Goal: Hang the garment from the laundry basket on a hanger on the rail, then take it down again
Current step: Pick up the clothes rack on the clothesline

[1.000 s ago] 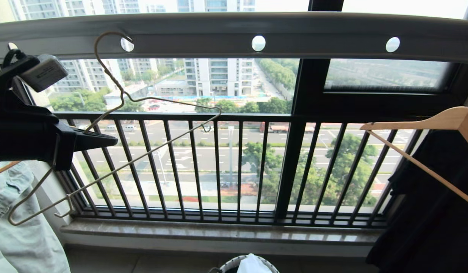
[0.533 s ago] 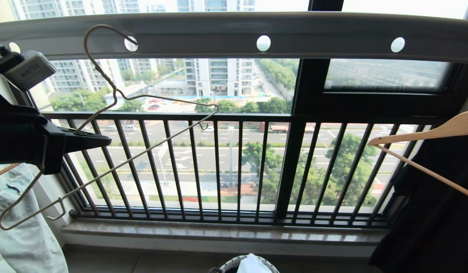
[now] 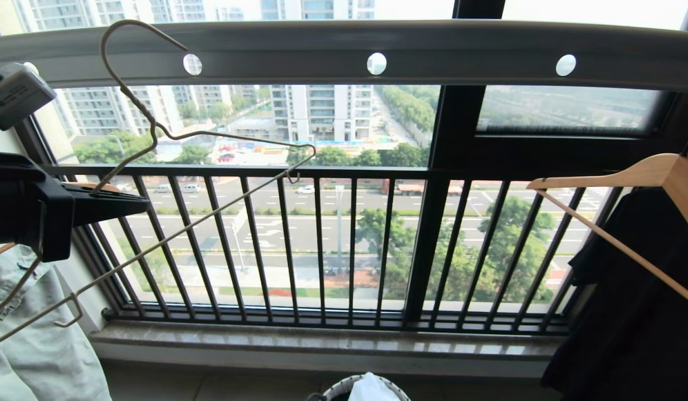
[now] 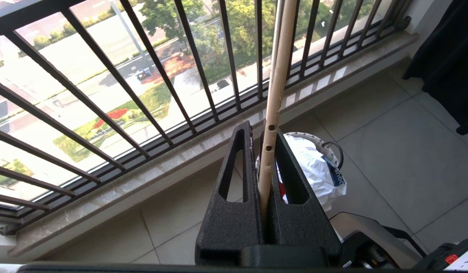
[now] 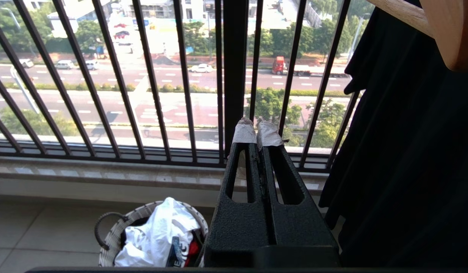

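Your L gripper [image 3: 126,203] is clamped on the wire hanger [image 3: 210,217], hook clear of the rail [image 3: 466,53]. R gripper [image 5: 258,134] closed, empty. T-shirt [image 5: 154,235] sits in laundry basket [image 5: 112,237].

In the head view, the basket [image 3: 344,390] and shirt [image 3: 371,388] are cut off by the bottom edge. The hanger [image 3: 199,223] runs off the left edge, its lower end out of sight. The right wooden hanger [image 3: 628,178] is cropped at the right edge. The shirt's logo [image 5: 177,246] is folded, unreadable.
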Robot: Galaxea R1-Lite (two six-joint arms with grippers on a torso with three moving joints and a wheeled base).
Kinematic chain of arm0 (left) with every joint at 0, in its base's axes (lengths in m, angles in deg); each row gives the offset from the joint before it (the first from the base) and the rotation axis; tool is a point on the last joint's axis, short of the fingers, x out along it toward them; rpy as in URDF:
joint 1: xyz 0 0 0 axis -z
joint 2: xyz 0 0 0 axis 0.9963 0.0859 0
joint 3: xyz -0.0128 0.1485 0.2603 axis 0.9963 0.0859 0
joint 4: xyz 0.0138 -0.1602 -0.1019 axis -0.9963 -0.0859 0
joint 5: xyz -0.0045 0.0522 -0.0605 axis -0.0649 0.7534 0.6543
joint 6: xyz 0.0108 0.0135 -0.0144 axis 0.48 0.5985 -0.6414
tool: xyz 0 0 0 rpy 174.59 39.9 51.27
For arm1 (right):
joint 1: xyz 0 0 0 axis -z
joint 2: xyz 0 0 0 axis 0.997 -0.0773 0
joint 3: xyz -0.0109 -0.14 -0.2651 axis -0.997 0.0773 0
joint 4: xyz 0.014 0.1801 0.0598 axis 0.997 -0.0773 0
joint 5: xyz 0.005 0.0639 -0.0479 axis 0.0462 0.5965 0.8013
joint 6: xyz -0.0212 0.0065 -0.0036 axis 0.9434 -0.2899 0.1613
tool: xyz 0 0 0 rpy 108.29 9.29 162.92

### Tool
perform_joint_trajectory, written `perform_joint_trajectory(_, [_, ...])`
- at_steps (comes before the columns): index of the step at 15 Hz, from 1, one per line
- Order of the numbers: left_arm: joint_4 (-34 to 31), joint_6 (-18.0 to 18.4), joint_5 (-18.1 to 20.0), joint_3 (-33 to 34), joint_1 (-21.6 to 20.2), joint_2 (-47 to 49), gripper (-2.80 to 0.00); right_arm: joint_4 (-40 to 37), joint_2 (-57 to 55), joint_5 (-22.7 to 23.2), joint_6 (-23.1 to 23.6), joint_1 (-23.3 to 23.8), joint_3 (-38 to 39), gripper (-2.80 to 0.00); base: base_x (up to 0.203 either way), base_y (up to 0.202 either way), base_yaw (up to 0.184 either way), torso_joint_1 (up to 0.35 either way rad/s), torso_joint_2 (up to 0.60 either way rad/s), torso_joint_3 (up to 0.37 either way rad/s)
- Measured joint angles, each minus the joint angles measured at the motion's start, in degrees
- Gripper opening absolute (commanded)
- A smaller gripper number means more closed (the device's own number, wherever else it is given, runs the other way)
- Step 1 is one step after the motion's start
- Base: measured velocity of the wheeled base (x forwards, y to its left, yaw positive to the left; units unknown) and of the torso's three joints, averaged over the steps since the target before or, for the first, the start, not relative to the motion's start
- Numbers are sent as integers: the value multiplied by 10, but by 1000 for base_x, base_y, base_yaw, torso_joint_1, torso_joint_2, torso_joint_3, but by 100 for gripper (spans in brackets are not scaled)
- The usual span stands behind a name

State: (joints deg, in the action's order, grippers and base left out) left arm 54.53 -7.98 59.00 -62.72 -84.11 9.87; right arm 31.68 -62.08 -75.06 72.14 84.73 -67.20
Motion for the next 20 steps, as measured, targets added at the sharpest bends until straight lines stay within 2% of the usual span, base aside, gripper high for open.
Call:
perform_joint_trajectory(5, [-4,-1,-1,18,0,-23,-280,0,0,0,0,0,0,-280,0,0,0,0,0,0])
perform_joint_trajectory(16, [0,-2,3,188,1,-78,-280,0,0,0,0,0,0,-280,0,0,0,0,0,0])
perform_joint_trajectory(20, [1,-2,4,221,1,-82,-280,0,0,0,0,0,0,-280,0,0,0,0,0,0])
